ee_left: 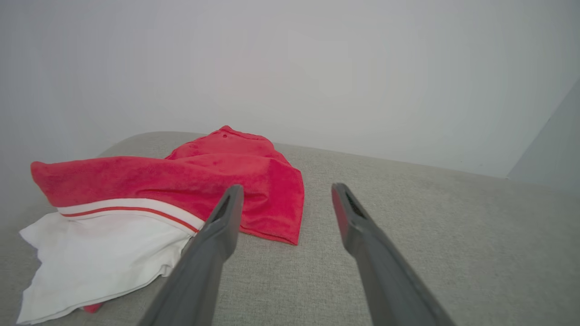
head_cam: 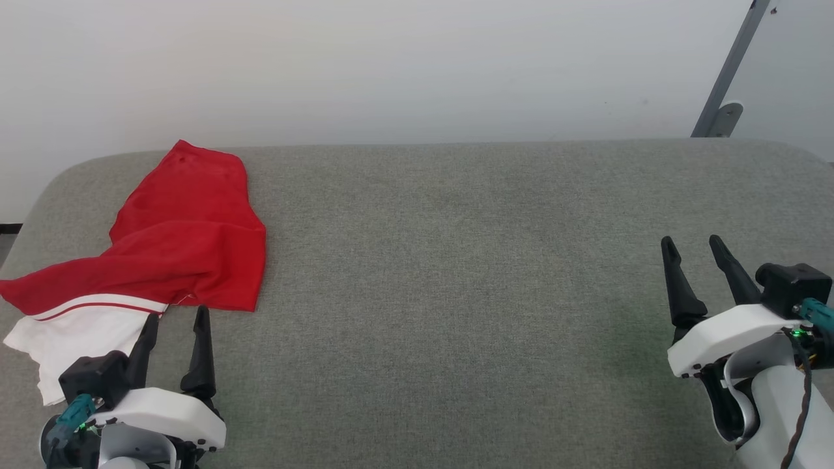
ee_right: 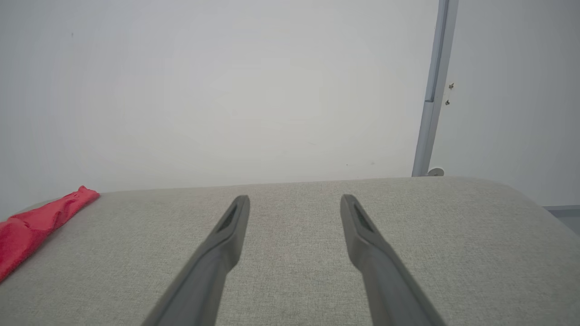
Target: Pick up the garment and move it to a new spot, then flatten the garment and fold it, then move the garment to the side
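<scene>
Garment (head_cam: 189,241) (ee_left: 204,181) (ee_right: 31,222): bright red fabric, one white end panel, red-and-white striped trim; lies rumpled along the left edge of the grey fabric-covered counter (head_cam: 456,260), red part toward the far left corner, white panel nearer. Left hand (head_cam: 177,314) (ee_left: 286,188): fingers apart, empty, tips just beside the garment's near hem. Right hand (head_cam: 690,240) (ee_right: 295,198): fingers apart, empty, near the right edge, well apart from the garment. Behind: pale wall (head_cam: 417,65), grey post (head_cam: 730,71) by the far right corner
</scene>
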Controlling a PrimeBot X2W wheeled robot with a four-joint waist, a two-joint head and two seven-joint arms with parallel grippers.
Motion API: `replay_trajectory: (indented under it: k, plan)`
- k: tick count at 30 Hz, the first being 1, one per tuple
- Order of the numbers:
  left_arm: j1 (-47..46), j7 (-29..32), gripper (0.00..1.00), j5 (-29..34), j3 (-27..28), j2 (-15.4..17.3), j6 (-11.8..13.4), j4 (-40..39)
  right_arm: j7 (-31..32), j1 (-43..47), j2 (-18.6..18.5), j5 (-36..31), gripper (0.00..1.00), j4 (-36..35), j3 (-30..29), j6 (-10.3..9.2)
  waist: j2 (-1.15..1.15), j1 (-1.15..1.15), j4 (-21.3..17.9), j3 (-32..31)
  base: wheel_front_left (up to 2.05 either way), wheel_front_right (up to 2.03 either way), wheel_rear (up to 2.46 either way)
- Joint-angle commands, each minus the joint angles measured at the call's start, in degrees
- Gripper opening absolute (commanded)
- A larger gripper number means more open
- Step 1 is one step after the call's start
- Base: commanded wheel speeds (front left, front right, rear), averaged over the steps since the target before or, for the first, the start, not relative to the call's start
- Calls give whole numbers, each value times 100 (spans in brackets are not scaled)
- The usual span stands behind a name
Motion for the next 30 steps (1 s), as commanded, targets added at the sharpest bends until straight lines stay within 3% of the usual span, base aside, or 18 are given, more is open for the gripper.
replay_trajectory:
  k: [1,30]
  plan:
    - [-136,-64,100,155,18,25,-29,-8,-60,-83,-33,-126,100,14,4,11,0,0,5,4,0,0,0]
    - [-236,-385,100,962,-3,63,-202,289,-386,-43,-59,-793,100,42,-225,8,0,0,36,47,0,0,0]
